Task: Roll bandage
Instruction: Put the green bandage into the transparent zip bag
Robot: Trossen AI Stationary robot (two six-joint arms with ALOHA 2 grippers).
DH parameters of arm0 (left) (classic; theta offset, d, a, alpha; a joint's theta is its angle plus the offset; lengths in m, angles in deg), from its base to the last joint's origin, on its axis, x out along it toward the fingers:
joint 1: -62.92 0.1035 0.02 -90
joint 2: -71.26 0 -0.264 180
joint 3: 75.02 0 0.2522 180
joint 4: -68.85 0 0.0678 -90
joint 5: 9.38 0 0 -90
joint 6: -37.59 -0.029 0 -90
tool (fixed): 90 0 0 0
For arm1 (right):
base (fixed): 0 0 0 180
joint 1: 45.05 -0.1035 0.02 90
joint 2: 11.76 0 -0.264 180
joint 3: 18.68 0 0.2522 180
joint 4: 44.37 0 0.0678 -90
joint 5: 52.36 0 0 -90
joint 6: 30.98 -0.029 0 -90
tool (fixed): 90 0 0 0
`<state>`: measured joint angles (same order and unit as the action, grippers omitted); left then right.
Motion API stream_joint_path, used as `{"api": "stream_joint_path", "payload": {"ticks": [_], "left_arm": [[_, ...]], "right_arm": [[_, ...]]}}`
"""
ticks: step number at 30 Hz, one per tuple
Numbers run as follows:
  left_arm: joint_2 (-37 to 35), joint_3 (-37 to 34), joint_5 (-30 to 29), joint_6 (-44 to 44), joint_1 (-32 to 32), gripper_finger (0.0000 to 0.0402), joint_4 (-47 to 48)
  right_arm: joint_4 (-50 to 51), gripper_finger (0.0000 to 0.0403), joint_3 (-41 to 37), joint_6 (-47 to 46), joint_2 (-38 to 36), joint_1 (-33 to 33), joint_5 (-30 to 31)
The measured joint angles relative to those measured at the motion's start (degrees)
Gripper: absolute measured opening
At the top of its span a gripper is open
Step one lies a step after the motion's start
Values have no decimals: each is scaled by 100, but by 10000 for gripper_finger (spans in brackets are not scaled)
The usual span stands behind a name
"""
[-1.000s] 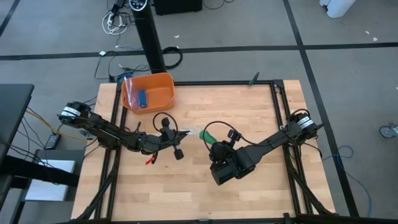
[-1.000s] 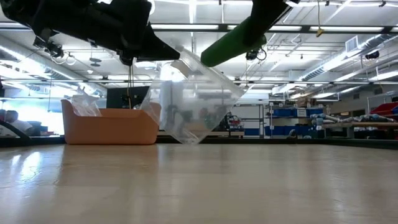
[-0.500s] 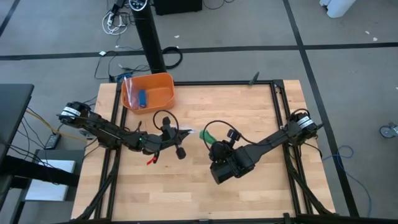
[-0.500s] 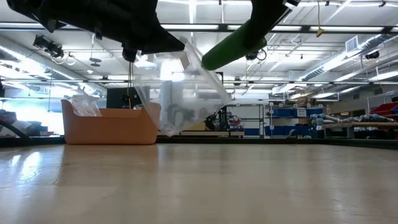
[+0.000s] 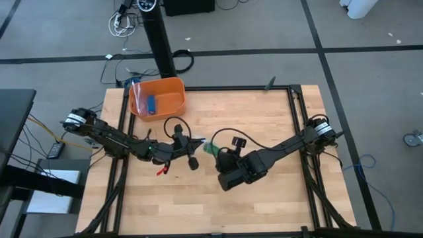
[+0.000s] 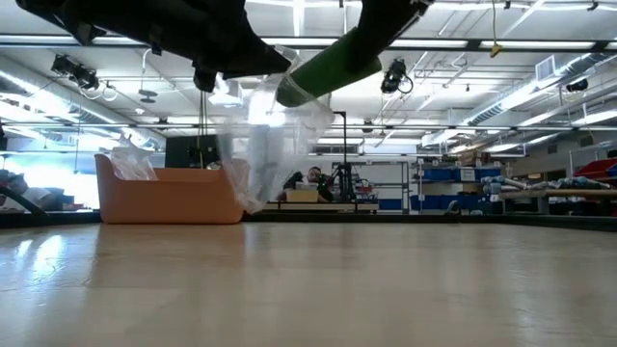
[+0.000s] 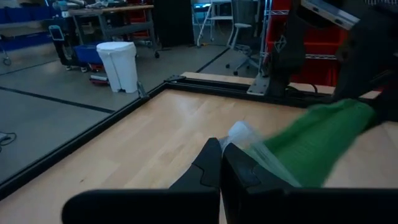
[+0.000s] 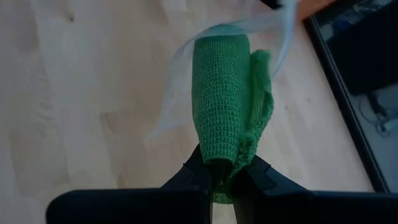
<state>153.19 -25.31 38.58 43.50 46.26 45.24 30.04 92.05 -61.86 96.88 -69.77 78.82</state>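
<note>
High view, mid-desk: right gripper [image 5: 213, 151] clamped on one end of the bandage [image 5: 210, 149], a green roll held above the desk [image 5: 264, 112], long axis pointing toward the left gripper [image 5: 198, 143]. Left gripper, pinched on the plastic bag [image 6: 275, 145], faces the roll's free end, just beside it.

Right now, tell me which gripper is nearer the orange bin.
Left. The left gripper, pinching the plastic bag, sits just below the orange bin; the right gripper, holding the bandage, is farther.
</note>
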Motion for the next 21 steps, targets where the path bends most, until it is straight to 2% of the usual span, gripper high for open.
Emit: {"api": "stream_joint_path", "payload": {"ticks": [6, 14, 18, 21], "left_arm": [[0, 0, 37, -1, -41, 0, 73], [0, 0, 615, 13, -55, 0, -103], [0, 0, 689, 16, -55, 0, -91], [0, 0, 794, 45, -58, 0, -93]], "right_arm": [[69, 26, 0, 256, 0, -67, -43], [51, 26, 0, 239, 0, 256, -143], [-185, 26, 0, 516, 0, 422, -679], [-365, 26, 0, 686, 0, 488, -847]]}}
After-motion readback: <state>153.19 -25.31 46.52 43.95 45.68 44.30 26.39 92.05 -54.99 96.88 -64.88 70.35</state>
